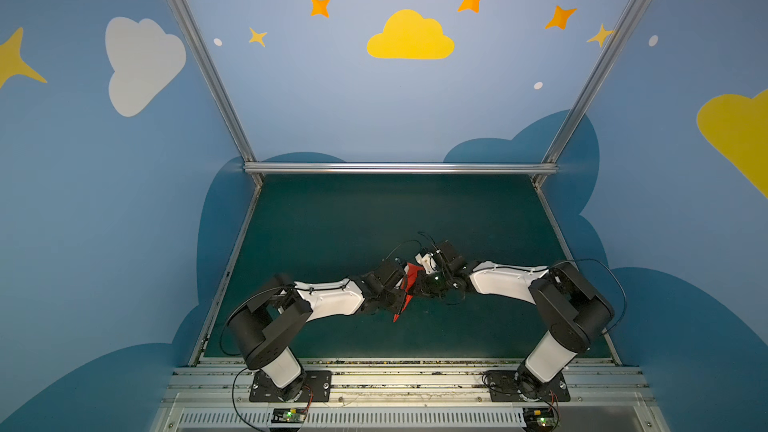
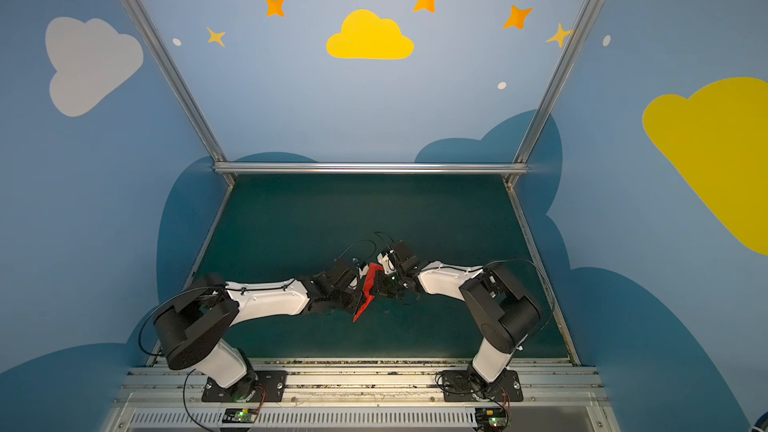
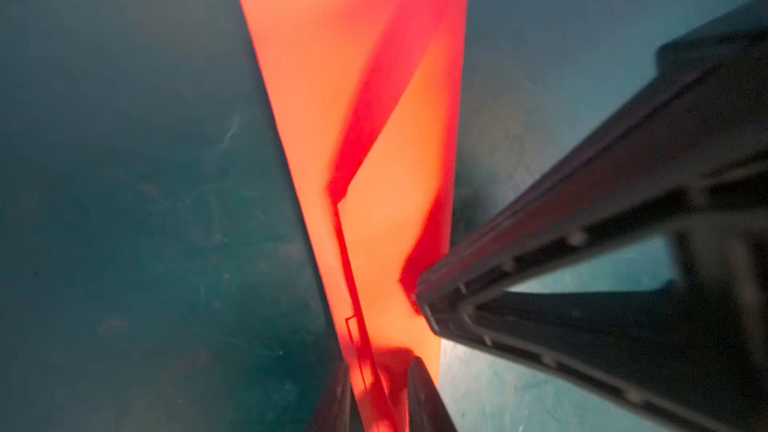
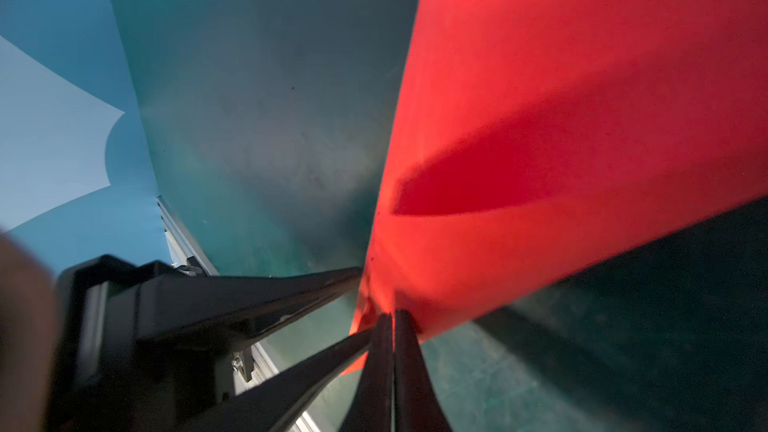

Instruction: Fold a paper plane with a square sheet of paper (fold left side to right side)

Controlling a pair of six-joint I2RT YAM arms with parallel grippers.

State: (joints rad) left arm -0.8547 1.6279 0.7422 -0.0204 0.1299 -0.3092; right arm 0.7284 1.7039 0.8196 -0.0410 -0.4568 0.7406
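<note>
The paper plane (image 1: 411,280) is bright red in both top views. In the left wrist view it glows orange, with darker red bands where its layers overlap. The desk (image 1: 374,218) is dark teal-green with faint pale scuffs. The walls (image 1: 316,97) are blue, patterned with yellow, white and deeper blue clouds, orange and yellow stars, and white dots. The frame rails (image 1: 399,168) are silvery. The arms (image 1: 332,299) are white with black joints.

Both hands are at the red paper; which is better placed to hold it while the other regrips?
Right, probably: the right hand is pinched shut on the paper plane, while the left hand has its fingers apart around it.
</note>
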